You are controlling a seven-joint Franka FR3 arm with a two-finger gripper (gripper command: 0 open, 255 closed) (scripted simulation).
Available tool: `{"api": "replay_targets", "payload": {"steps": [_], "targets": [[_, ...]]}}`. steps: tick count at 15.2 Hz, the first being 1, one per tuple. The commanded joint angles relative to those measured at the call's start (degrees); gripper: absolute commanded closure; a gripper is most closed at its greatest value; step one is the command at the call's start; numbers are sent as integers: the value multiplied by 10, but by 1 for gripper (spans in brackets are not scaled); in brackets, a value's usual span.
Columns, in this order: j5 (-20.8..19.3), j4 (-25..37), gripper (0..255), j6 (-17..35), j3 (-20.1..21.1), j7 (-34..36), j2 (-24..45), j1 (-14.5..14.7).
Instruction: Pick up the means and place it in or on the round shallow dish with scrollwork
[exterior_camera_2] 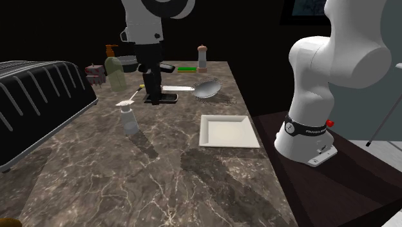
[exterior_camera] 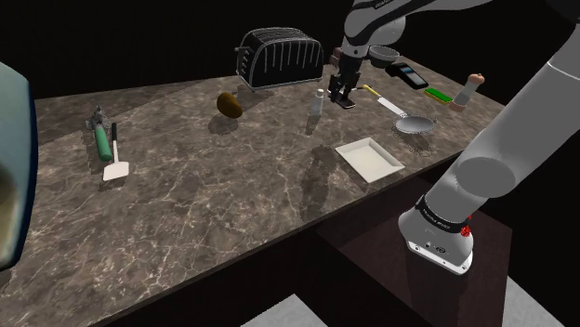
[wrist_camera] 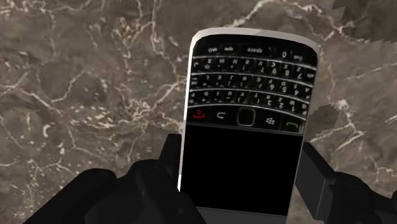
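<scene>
Pinching the black slab-shaped keypad phone point(wrist_camera: 251, 95) by its screen end, the all-black claw point(wrist_camera: 242, 175) may let it pivot and slip short of the round silvery dish point(exterior_camera: 401, 124) nearby.

Black phone point(wrist_camera: 245, 127) with silver edge, brown white-veined marbled counter point(exterior_camera: 232, 204), plain white tray point(exterior_camera: 370, 157)

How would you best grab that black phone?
By its two long side edges, across the narrow width, coming straight down from above. The phone is held face up above the counter, so only its thin sides offer opposing surfaces. The gripper clasps it that way at the screen half.
</scene>
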Motion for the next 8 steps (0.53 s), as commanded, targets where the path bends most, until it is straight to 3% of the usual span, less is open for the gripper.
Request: {"api": "replay_targets", "payload": {"steps": [1, 8], "targets": [[-5, -15, 255, 0, -9, -15, -14, -9], [-36, -68, 255, -1, -61, -96, -68, -58]]}}
